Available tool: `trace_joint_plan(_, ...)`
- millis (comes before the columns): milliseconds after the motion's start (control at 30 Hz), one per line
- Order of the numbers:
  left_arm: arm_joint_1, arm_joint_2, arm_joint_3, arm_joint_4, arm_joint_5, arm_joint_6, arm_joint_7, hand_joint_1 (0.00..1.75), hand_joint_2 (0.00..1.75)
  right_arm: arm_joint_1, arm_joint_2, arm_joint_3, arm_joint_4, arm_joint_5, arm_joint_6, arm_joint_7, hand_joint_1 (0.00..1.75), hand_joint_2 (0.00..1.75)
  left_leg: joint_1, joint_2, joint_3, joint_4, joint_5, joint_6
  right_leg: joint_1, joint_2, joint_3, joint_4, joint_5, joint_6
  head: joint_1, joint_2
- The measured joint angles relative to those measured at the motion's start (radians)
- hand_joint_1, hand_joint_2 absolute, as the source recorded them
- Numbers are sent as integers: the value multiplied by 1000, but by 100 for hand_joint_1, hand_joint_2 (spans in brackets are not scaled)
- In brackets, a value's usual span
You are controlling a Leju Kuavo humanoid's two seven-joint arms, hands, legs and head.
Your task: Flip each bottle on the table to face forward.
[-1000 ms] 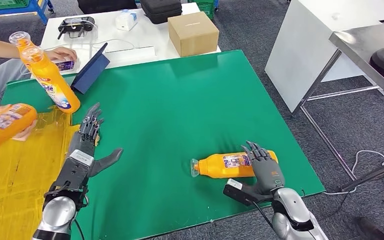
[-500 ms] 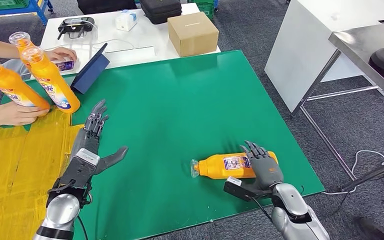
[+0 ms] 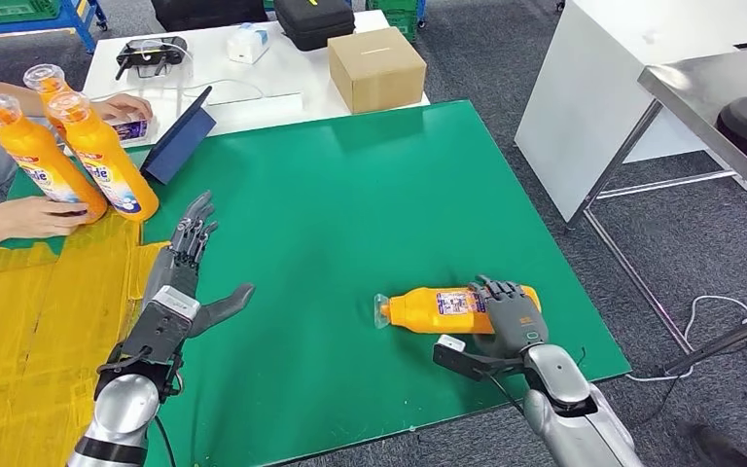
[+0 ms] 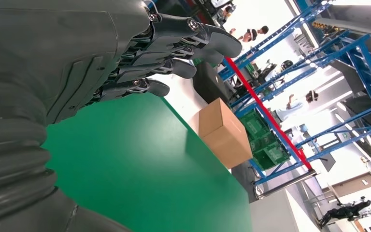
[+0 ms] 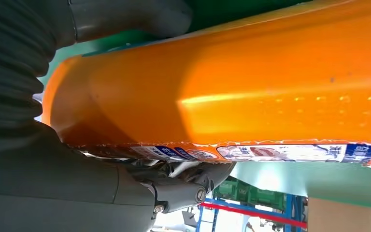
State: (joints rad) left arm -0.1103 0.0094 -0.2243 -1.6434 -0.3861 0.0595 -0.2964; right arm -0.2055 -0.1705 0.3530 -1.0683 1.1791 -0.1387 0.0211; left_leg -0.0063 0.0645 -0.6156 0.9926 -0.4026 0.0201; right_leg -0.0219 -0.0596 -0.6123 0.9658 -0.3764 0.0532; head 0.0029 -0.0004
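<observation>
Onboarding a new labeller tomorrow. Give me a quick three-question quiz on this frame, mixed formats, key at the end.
1. True or false: the right hand grips the lying bottle.
2. The left hand is: A) holding a bottle, B) open above the green mat, C) resting on the cardboard box.
3. Fill in: the person's hand touches one of the ___ bottles at the mat's far left corner.

Key: 1 true; 2 B; 3 upright.
</observation>
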Motion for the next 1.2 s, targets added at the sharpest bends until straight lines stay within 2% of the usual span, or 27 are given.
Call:
trace_joint_plan(200, -3, -2, -5, 7, 1, 1, 1, 0, 175, -23, 2, 7, 39, 2, -2, 4, 172, 175, 0, 0, 5, 0, -1, 0, 0, 0, 3, -1, -1, -1, 0, 0)
trace_joint_plan(367, -3, -4, -6, 8, 3, 3, 2, 0, 175, -32, 8, 8, 64, 16, -11, 40, 175, 175, 0, 0, 7, 0, -2, 0, 0, 0, 6, -1, -1, -1, 0, 0)
trace_joint_plan(467, -2, -4, -6, 8, 12, -7, 10, 0, 175, -22, 25, -3, 55, 6, -96, 49, 175, 175, 0, 0, 6, 0, -1, 1, 0, 0, 6, -1, 0, 0, 0, 0)
trace_joint_plan(567, 3, -4, -15, 9, 36, -63, 30, 0, 175, 33, 71, -49, -19, -73, -263, -1, 175, 175, 0, -2, 1, 0, 0, 1, 0, -2, 3, 0, 0, 1, 0, 0)
trace_joint_plan(667, 1, -5, -51, 23, 55, -107, 33, 0, 175, 78, 116, -89, -127, -205, -344, -90, 175, 175, 0, -1, -3, 0, 1, 1, 0, -1, -2, 0, 1, 1, 0, 0)
trace_joint_plan(767, -10, -4, -101, 48, 111, -152, 31, 0, 175, 102, 154, -115, -227, -384, -354, -194, 175, 175, 0, -1, -4, 0, 1, 1, 0, -1, -3, 0, 0, 1, 0, 0)
trace_joint_plan(867, -25, -1, -144, 76, 170, -196, 26, 0, 175, 116, 182, -131, -301, -508, -356, -266, 175, 175, 0, -2, -5, 0, 0, 1, 0, -1, -4, 0, 0, 1, 0, 0)
trace_joint_plan(1100, -45, 8, -207, 110, 213, -236, 17, 0, 175, 126, 214, -140, -393, -614, -345, -311, 172, 175, -1, -2, -6, 0, 0, 0, -1, -1, -5, 0, 0, 1, 0, 0)
trace_joint_plan(1200, -50, 12, -222, 114, 230, -247, 16, 0, 175, 126, 220, -140, -409, -663, -308, -323, 173, 175, -1, -2, -6, 0, 0, 0, -1, -1, -5, 0, 0, 1, 0, 0)
